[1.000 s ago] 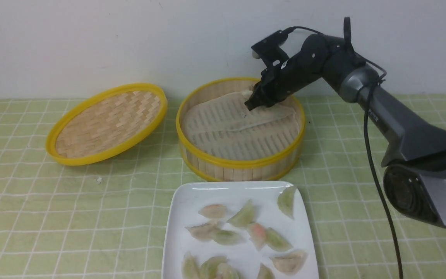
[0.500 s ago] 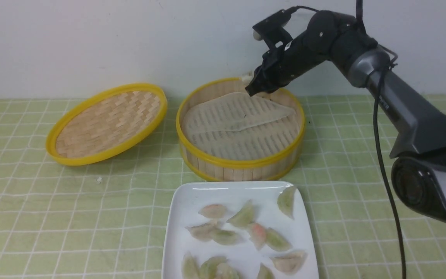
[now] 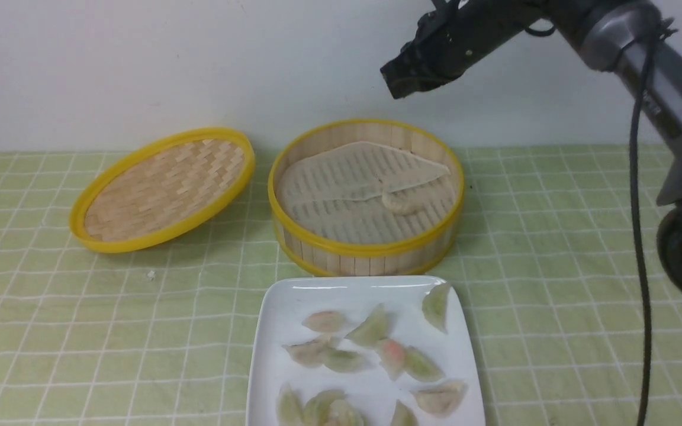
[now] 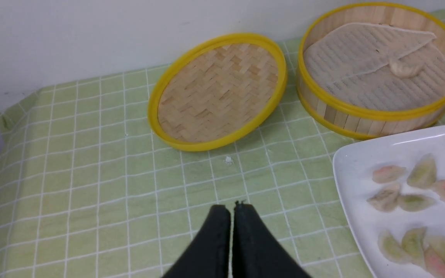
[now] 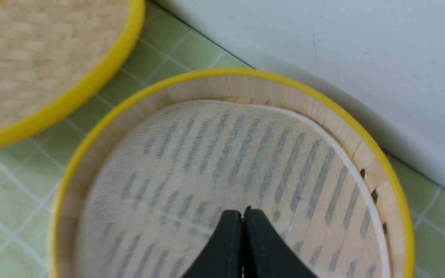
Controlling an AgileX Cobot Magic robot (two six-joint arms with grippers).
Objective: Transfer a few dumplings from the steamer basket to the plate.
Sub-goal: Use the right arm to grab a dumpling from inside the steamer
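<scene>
The steamer basket [image 3: 364, 248] stands mid-table with its pale liner [image 3: 347, 183] partly folded over. One pale dumpling [image 3: 400, 203] lies on the liner; it also shows in the left wrist view [image 4: 404, 68]. The white plate [image 3: 293, 296] in front of the basket holds several green and pinkish dumplings [image 3: 370, 328]. My right gripper [image 3: 397, 89] is shut and empty, high above the basket's back edge; in its wrist view [image 5: 243, 212] only the liner [image 5: 226, 154] lies below it. My left gripper [image 4: 232, 206] is shut and empty over the cloth, left of the plate [image 4: 361, 162].
The shallow woven lid [image 3: 163, 186] leans on the cloth left of the basket. A small white crumb [image 3: 151, 274] lies in front of it. The wall runs close behind the basket. A green checked cloth covers the table.
My right gripper has risen from inside the basket's back to well above it. The pale dumpling that was at its tip now lies on the liner.
</scene>
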